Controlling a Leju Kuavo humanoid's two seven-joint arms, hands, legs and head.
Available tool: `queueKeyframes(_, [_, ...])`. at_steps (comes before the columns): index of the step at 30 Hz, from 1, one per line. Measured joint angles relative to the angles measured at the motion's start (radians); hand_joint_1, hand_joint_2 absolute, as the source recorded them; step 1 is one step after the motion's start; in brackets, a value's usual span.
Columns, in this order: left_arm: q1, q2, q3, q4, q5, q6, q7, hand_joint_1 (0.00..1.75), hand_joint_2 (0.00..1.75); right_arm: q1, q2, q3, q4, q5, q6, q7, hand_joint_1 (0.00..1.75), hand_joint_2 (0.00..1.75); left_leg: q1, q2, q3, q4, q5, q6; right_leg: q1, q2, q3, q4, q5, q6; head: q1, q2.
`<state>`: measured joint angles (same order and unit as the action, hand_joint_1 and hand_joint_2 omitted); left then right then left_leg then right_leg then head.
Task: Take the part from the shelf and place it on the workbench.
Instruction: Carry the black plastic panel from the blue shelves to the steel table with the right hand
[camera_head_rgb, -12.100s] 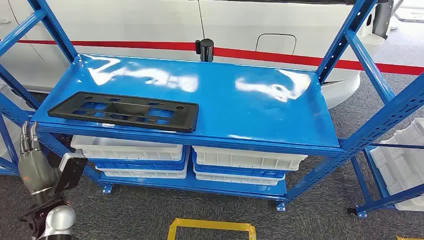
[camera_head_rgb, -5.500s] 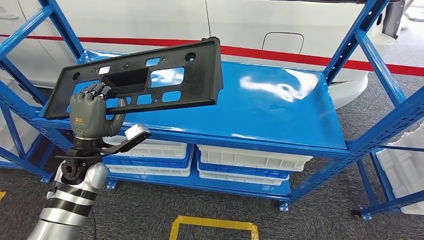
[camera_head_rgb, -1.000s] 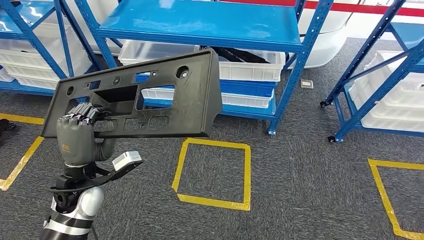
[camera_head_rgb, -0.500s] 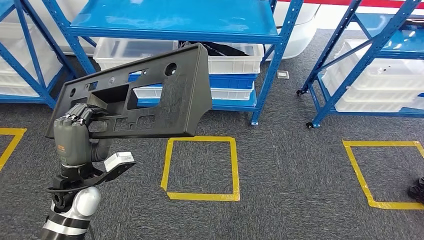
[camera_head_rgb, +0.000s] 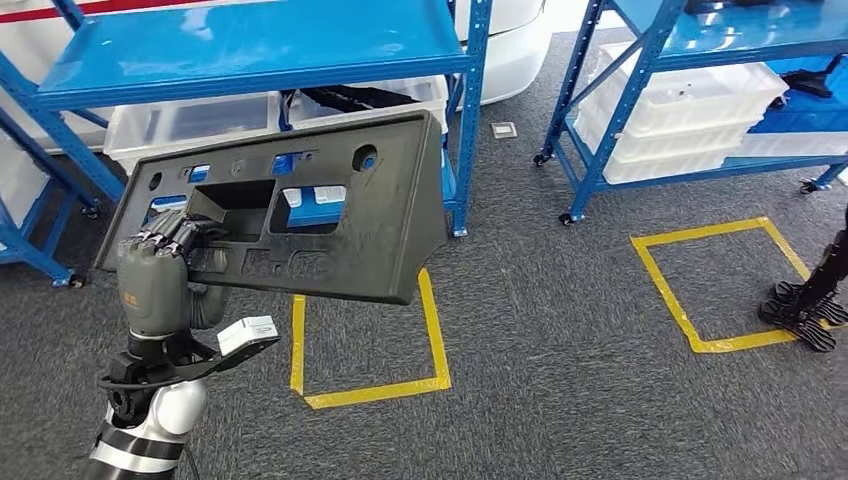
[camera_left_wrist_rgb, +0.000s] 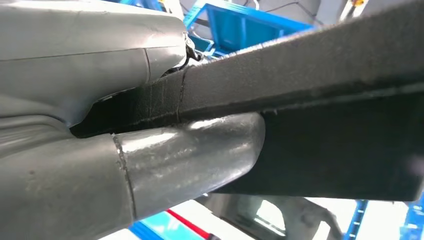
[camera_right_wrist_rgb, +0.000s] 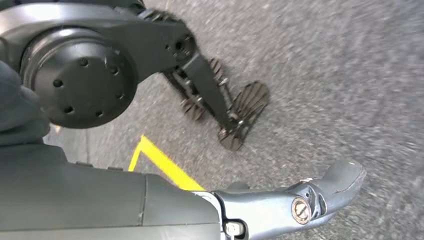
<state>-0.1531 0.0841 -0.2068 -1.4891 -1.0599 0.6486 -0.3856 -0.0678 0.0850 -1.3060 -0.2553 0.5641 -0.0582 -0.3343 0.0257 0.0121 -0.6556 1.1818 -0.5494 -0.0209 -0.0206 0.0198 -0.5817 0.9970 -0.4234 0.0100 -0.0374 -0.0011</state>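
The part (camera_head_rgb: 330, 235) is a long black plastic panel with several cut-outs. My left hand (camera_head_rgb: 155, 270) grips it at its left end, fingers curled over the edge of the big opening, and holds it up, tilted, above the carpet. In the left wrist view the thick grey thumb (camera_left_wrist_rgb: 185, 160) presses under the black panel (camera_left_wrist_rgb: 325, 100). My right hand (camera_right_wrist_rgb: 280, 205) hangs over the carpet, a finger stretched out, with nothing in it.
A blue shelf rack (camera_head_rgb: 250, 45) with white bins under it stands behind the part. A second blue rack (camera_head_rgb: 700, 30) holding white bins (camera_head_rgb: 690, 110) stands at the right. Two yellow tape squares (camera_head_rgb: 370, 392) (camera_head_rgb: 700, 231) mark the grey carpet. A dark footed object (camera_head_rgb: 805, 300) stands at the right edge.
The camera has turned: the racks and tape squares have shifted in the picture and the dark footed object has come into sight. My left hand still holds the part the same way.
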Motion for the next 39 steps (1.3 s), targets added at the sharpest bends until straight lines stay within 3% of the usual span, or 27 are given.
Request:
queueKeyframes(2, [0.002,0.0,0.0,0.003,-0.013,0.02,-0.006,1.75,0.0,-0.001,0.0,0.0,0.0,0.0,0.002,-0.003,0.0,0.0,-0.002,-0.014,-0.051,0.112,-0.04,0.003,0.005,0.024,-0.001,0.001,0.002,-0.007,-0.002,0.0])
queueKeyframes(3, [0.003,0.0,-0.001,0.005,-0.022,0.03,-0.01,1.75,0.0,0.0,0.0,0.0,0.0,0.0,0.003,-0.003,0.0,0.0,-0.002,-0.016,-0.054,0.12,-0.033,0.005,0.007,0.038,-0.001,0.002,0.003,-0.008,-0.002,0.0])
queueKeyframes(5, [0.003,0.0,-0.001,0.008,-0.039,0.041,-0.018,1.75,0.0,0.001,0.0,0.0,0.0,0.0,0.003,-0.003,0.0,0.0,0.001,-0.029,-0.007,0.028,0.028,0.009,0.007,0.065,-0.001,0.006,0.003,-0.008,-0.002,0.0])
queueKeyframes(7, [0.003,-0.005,0.005,0.008,-0.053,0.045,-0.041,1.75,0.0,0.0,0.0,0.0,0.0,0.002,0.002,-0.003,0.0,0.0,0.007,-0.077,0.053,-0.091,0.072,0.01,0.009,0.091,-0.008,0.016,0.002,-0.004,-0.001,0.0])
queueKeyframes(8, [0.003,-0.009,0.009,0.007,-0.057,0.046,-0.06,1.75,0.0,-0.001,0.0,0.0,0.0,0.004,0.001,-0.003,0.0,0.0,0.008,-0.095,0.067,-0.123,0.078,0.011,0.009,0.102,-0.015,0.019,0.003,0.001,-0.001,0.0])
queueKeyframes(9, [0.004,-0.016,0.016,0.007,-0.06,0.047,-0.082,1.75,0.0,0.0,0.0,0.0,0.0,0.005,0.0,-0.004,0.0,0.0,0.006,-0.102,0.07,-0.135,0.076,0.013,0.007,0.113,-0.023,0.02,0.005,0.008,0.0,0.0])
queueKeyframes(11, [0.005,-0.031,0.029,0.007,-0.061,0.049,-0.126,1.75,0.0,0.004,-0.001,0.0,-0.001,0.007,-0.006,-0.004,0.0,0.0,0.002,-0.079,0.07,-0.142,0.082,0.024,0.003,0.129,-0.037,0.017,0.012,0.022,-0.001,0.0])
queueKeyframes(13, [0.006,-0.044,0.038,0.008,-0.056,0.049,-0.146,1.75,0.0,0.008,0.001,-0.001,-0.002,0.008,-0.011,-0.003,0.0,0.0,0.004,-0.052,0.072,-0.152,0.089,0.038,0.008,0.083,-0.063,0.051,-0.004,0.028,0.004,0.0])
queueKeyframes(15, [0.01,-0.047,0.039,0.01,-0.036,0.049,-0.148,1.75,0.0,0.006,0.005,-0.001,-0.002,0.007,-0.015,-0.001,0.0,0.0,0.003,-0.021,0.072,-0.156,0.092,0.045,0.01,0.015,-0.119,0.161,-0.055,0.025,0.012,0.0])
queueKeyframes(17, [0.018,-0.041,0.034,0.013,-0.016,0.049,-0.145,1.75,0.0,0.006,0.006,-0.001,-0.002,0.007,-0.017,0.002,0.0,0.0,0.001,0.011,0.07,-0.156,0.092,0.046,0.006,-0.008,-0.178,0.28,-0.098,0.028,0.015,0.0])
queueKeyframes(18, [0.021,-0.039,0.03,0.015,-0.011,0.049,-0.142,1.75,0.0,0.007,0.007,-0.001,-0.002,0.008,-0.019,0.004,0.0,0.0,0.0,0.026,0.069,-0.156,0.091,0.046,0.003,-0.012,-0.184,0.297,-0.1,0.034,0.015,0.0])
queueKeyframes(19, [0.024,-0.037,0.025,0.016,-0.007,0.049,-0.14,1.75,0.0,0.009,0.007,-0.001,-0.002,0.008,-0.021,0.006,0.0,0.0,0.001,0.04,0.069,-0.156,0.091,0.045,0.001,-0.017,-0.169,0.274,-0.088,0.042,0.016,0.0])
queueKeyframes(21, [0.025,-0.036,0.017,0.015,0.001,0.049,-0.134,1.75,0.0,0.009,0.008,-0.001,-0.002,0.006,-0.027,0.009,0.0,0.0,0.0,0.063,0.071,-0.156,0.09,0.042,0.0,-0.049,-0.088,0.133,-0.042,0.055,0.016,0.0])
queueKeyframes(22, [0.025,-0.035,0.014,0.015,0.005,0.049,-0.131,1.75,0.0,0.008,0.008,-0.002,-0.002,0.005,-0.029,0.01,0.0,0.0,-0.003,0.074,0.072,-0.156,0.088,0.038,0.003,-0.069,-0.05,0.068,-0.022,0.054,0.017,0.0])
queueKeyframes(24, [0.024,-0.033,0.01,0.013,0.008,0.049,-0.128,1.75,0.0,0.007,0.01,-0.002,-0.002,0.004,-0.029,0.011,0.0,0.0,-0.009,0.094,0.077,-0.156,0.086,0.026,0.011,-0.088,-0.018,0.011,-0.005,0.04,0.016,0.0])
queueKeyframes(26, [0.023,-0.032,0.007,0.012,0.01,0.049,-0.127,1.75,0.0,0.009,0.012,-0.002,-0.003,0.004,-0.026,0.01,0.0,0.0,-0.01,0.11,0.083,-0.161,0.084,0.012,0.012,-0.065,-0.023,0.011,0.002,0.024,0.015,0.0])
queueKeyframes(28, [0.021,-0.031,0.003,0.01,0.011,0.05,-0.129,1.75,0.0,0.01,0.016,-0.002,-0.003,0.004,-0.024,0.008,0.0,0.0,-0.005,0.076,0.079,-0.138,0.062,0.002,0.004,-0.043,-0.02,0.004,0.008,0.008,0.01,0.0])
queueKeyframes(30, [0.02,-0.03,0.001,0.009,0.011,0.051,-0.13,1.75,0.0,0.009,0.019,-0.002,-0.003,0.005,-0.023,0.005,0.0,0.0,-0.002,0.012,0.038,-0.038,0.001,-0.001,-0.002,-0.021,-0.015,0.001,0.012,-0.005,0.002,0.0])
queueKeyframes(32, [0.024,-0.027,0.0,0.008,0.011,0.051,-0.131,1.75,0.0,0.008,0.019,-0.002,-0.003,0.008,-0.021,0.003,0.0,0.0,-0.002,-0.013,-0.022,0.091,-0.054,-0.001,0.002,0.006,-0.015,0.002,0.012,-0.009,0.0,0.0])
queueKeyframes(33, [0.026,-0.025,-0.001,0.008,0.011,0.051,-0.13,1.75,0.0,0.008,0.019,-0.002,-0.003,0.008,-0.02,0.002,0.0,0.0,-0.002,-0.016,-0.038,0.12,-0.056,0.0,0.003,0.021,-0.015,0.003,0.012,-0.009,0.0,0.0])
queueKeyframes(34, [0.027,-0.024,-0.002,0.009,0.01,0.051,-0.13,1.75,0.0,0.009,0.02,-0.002,-0.003,0.009,-0.019,0.002,0.0,0.0,-0.002,-0.017,-0.035,0.11,-0.039,0.0,0.004,0.037,-0.014,0.004,0.012,-0.009,0.0,0.0])
queueKeyframes(35, [0.027,-0.024,-0.003,0.008,0.01,0.051,-0.13,1.75,0.0,0.009,0.02,-0.002,-0.003,0.009,-0.018,0.002,0.0,0.0,-0.001,-0.022,-0.013,0.062,-0.004,0.001,0.003,0.052,-0.013,0.007,0.012,-0.009,-0.001,0.0])
queueKeyframes(37, [0.026,-0.022,-0.004,0.008,0.008,0.051,-0.128,1.75,0.0,0.008,0.021,-0.002,-0.003,0.01,-0.016,0.001,0.0,0.0,0.007,-0.061,0.048,-0.07,0.057,0.001,0.005,0.081,-0.018,0.017,0.01,-0.004,-0.001,0.0])
queueKeyframes(39, [0.025,-0.02,-0.007,0.008,0.004,0.051,-0.125,1.75,0.0,0.007,0.022,-0.002,-0.003,0.011,-0.015,0.0,0.0,0.0,0.009,-0.091,0.075,-0.134,0.074,0.004,0.006,0.104,-0.03,0.023,0.011,0.006,0.0,0.0])
